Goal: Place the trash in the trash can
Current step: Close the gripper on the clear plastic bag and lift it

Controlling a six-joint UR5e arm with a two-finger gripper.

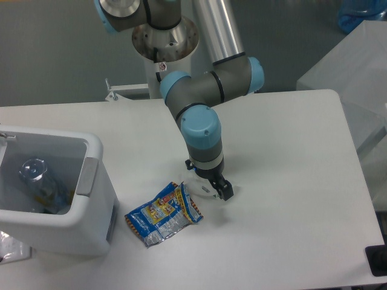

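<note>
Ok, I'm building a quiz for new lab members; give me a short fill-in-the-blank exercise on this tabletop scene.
1. The snack bag lying on the table is mostly ____ in colour.
2. The clear bottle lies inside the white ____.
3. The gripper is above the clear wrapper, just to the ____ of the snack bag in the picture.

Missing words: blue; trash can; right
</note>
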